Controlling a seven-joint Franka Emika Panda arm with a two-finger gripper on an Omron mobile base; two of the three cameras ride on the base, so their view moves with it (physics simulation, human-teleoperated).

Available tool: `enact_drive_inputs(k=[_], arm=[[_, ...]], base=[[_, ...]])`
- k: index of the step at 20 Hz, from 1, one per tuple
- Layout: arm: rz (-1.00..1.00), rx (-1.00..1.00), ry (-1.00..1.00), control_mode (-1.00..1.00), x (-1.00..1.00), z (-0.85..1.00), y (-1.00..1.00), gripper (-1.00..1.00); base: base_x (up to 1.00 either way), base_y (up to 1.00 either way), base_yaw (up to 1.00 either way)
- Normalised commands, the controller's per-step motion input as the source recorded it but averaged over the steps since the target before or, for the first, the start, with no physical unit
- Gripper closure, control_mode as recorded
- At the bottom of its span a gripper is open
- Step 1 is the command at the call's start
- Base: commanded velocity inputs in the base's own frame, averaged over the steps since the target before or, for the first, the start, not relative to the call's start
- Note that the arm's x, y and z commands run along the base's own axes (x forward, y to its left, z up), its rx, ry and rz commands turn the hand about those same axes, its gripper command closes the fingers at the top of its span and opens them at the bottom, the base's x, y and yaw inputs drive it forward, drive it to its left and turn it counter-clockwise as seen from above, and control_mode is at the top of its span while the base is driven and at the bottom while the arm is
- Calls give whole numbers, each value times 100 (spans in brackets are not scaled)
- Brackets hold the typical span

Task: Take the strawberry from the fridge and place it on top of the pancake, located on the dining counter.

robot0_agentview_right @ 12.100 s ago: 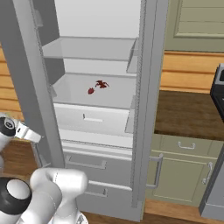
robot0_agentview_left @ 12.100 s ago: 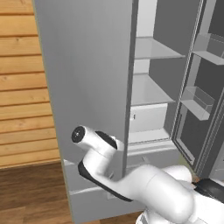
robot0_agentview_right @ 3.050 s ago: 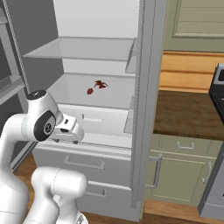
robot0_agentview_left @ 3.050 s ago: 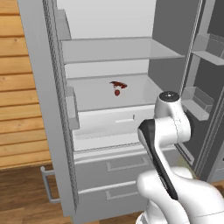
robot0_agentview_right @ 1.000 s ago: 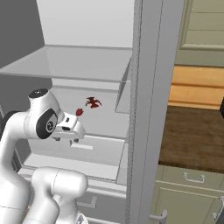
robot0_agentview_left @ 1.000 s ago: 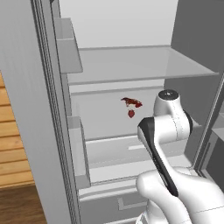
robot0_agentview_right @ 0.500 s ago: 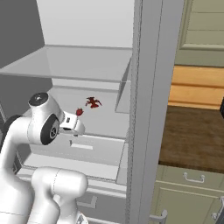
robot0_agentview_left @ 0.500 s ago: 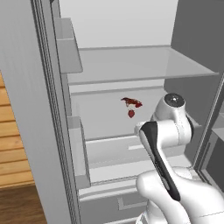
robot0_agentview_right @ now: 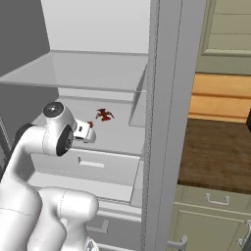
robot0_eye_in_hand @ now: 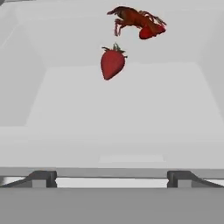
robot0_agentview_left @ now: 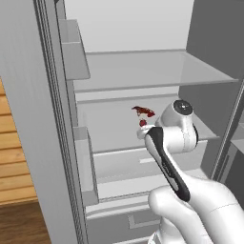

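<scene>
Two fingertips spread wide and empty, I'm reaching into the fridge (robot0_agentview_left: 62,119) toward the strawberry (robot0_eye_in_hand: 112,62), just before the lobster (robot0_eye_in_hand: 138,20); next, advance and close.

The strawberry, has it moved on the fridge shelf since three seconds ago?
No. The strawberry keeps its place just in front of the red lobster; only the camera moved closer.

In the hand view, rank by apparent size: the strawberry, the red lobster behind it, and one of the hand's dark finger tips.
1. Lobster, largest, though it lies farther back.
2. Strawberry, a little smaller.
3. Finger tip: about as wide as the strawberry but much flatter; being nearest the camera, its rank against the strawberry is unsure.
</scene>
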Motion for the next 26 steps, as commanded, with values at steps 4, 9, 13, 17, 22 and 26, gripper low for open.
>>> enact_drive_inputs(k=[4, 9, 13, 17, 22, 26], arm=[[0, -3, 0, -100, 83, 0, 0, -100], [-4, -2, 0, -100, 63, -2, 0, -100], [-1, -2, 8, -100, 27, 16, 0, -100], [0, 0, 8, -100, 33, -1, 0, -100], [0, 0, 0, -100, 23, -28, 0, -100], [0, 0, 0, -100, 17, -19, 0, -100]], base=[[0, 0, 0], [0, 0, 0], [0, 0, 0], [0, 0, 0], [0, 0, 0], [0, 0, 0]])
